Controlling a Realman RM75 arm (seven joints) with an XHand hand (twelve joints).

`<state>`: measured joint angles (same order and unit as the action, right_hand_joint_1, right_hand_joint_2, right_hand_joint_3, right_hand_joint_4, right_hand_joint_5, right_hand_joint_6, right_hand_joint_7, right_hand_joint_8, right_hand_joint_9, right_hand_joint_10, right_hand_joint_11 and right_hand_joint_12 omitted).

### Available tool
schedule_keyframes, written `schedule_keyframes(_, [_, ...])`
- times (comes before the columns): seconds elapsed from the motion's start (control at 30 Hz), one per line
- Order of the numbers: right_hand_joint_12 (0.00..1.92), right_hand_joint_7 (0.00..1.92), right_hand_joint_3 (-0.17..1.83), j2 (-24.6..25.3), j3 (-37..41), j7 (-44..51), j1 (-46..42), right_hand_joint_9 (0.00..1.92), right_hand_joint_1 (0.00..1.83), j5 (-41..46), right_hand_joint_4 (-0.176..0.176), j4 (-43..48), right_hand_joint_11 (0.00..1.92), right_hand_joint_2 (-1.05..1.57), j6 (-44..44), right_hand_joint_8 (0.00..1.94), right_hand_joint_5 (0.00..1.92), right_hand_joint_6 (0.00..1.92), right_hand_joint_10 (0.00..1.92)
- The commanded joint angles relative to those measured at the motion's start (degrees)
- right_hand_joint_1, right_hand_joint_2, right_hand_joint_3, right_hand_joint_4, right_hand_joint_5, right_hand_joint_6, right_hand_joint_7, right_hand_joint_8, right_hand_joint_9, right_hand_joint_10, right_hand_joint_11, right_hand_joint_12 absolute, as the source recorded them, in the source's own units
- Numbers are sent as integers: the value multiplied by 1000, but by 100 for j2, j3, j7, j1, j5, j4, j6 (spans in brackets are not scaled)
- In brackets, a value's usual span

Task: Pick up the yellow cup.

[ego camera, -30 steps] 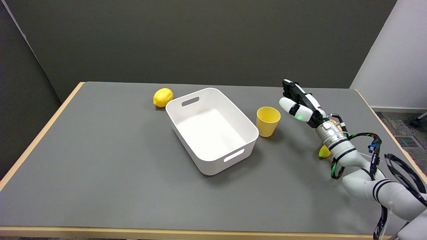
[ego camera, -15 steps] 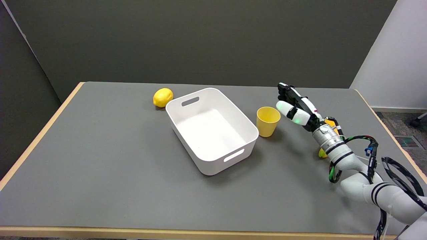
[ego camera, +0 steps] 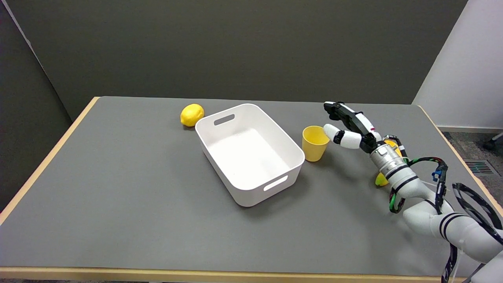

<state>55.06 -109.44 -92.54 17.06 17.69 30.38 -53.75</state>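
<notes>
- Grey tabletop (ego camera: 129,188) under everything.
- Right hand (ego camera: 347,125) spread wide, holding nothing, thumb tip at rim of upright yellow cup (ego camera: 314,144).
- White bin (ego camera: 248,151) beyond the cup from the hand.

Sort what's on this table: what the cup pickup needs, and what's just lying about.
Needed for the job:
yellow cup, upright beside the bin
right hand, open, fingers at the cup's rim

Just lying about:
white bin
lemon behind the bin
yellow object, mostly hidden behind the right arm
</notes>
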Motion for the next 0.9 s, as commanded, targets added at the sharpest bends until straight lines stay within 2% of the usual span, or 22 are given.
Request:
schedule_keyframes(0.03, [997, 281, 1006, -344, 177, 1049, 132, 140, 788, -172, -140, 368, -1, 645, 526, 441, 263, 579, 646])
schedule_keyframes(0.13, [1023, 293, 991, -511, 176, 1099, 153, 160, 814, -519, -133, 599, -1, 640, 878, 441, 279, 588, 663])
schedule_keyframes(0.53, [1031, 303, 1005, -701, 395, 1163, 45, 161, 791, -1771, -152, 1610, 5, 643, 1820, 463, 289, 618, 687])
schedule_keyframes(0.63, [1079, 331, 938, -766, 449, 1150, -48, 160, 832, -1974, -160, 1914, -1, 651, 2079, 420, 306, 608, 719])
schedule_keyframes(0.9, [1091, 331, 930, -913, 496, 1115, -211, 160, 818, -2067, -164, 2446, -1, 644, 2431, 429, 310, 621, 733])
